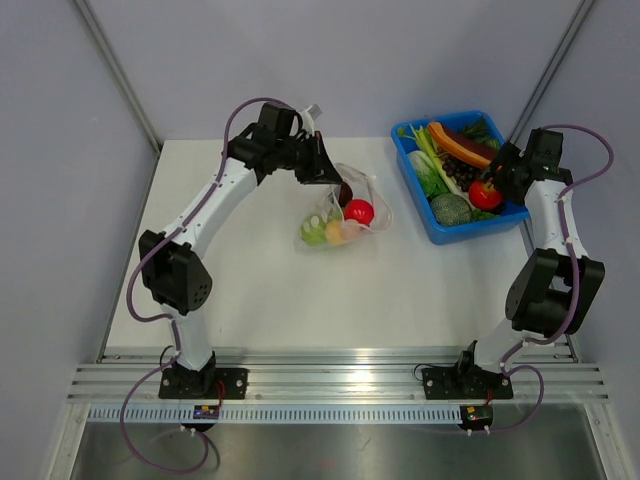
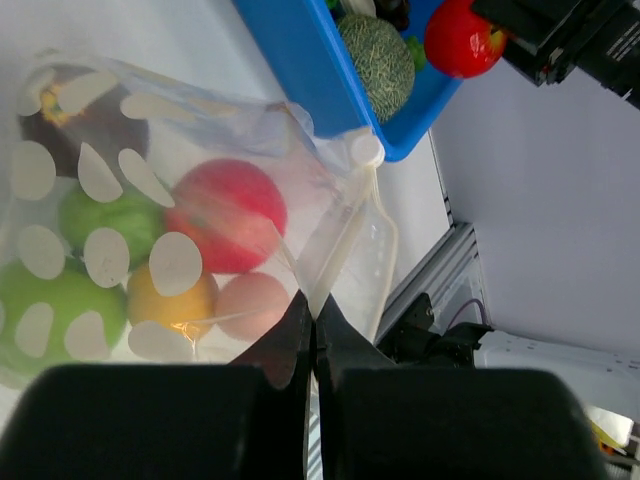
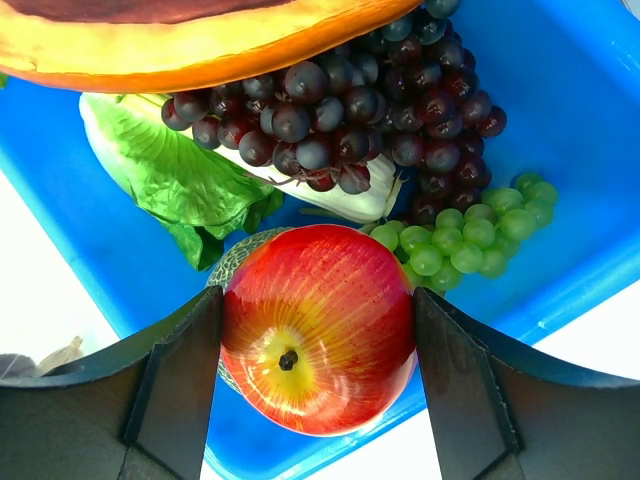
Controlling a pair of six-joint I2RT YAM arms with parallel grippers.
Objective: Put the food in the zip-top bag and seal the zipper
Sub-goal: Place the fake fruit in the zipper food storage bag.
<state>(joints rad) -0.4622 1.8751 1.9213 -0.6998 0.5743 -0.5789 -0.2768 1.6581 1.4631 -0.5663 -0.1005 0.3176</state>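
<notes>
left gripper (image 2: 312,325): your fingers are pressed flat together, pinching the bag (image 2: 150,200) at its mouth edge, where the zipper (image 2: 345,215) runs down to them.
bag: it lies mid-table (image 1: 250,290), left of the tray (image 1: 470,230) and apart from it.
zipper: you see it as a pale strip along the bag's edge; whether it is sealed cannot be told.
food (image 2: 225,215): through the film you can make out one red piece, two green, one yellow, one peach-coloured and one dark.
right gripper (image 3: 317,305): your jaws stand wide, clamped on both sides of an apple (image 3: 320,350), above the tray's near corner.
apple: red with yellow streaks, stem end facing your wrist camera.
tray: blue; it holds dark grapes (image 3: 350,120), green grapes (image 3: 470,235), lettuce (image 3: 170,175), a melon (image 2: 375,60) and an orange slice (image 3: 200,35).
</notes>
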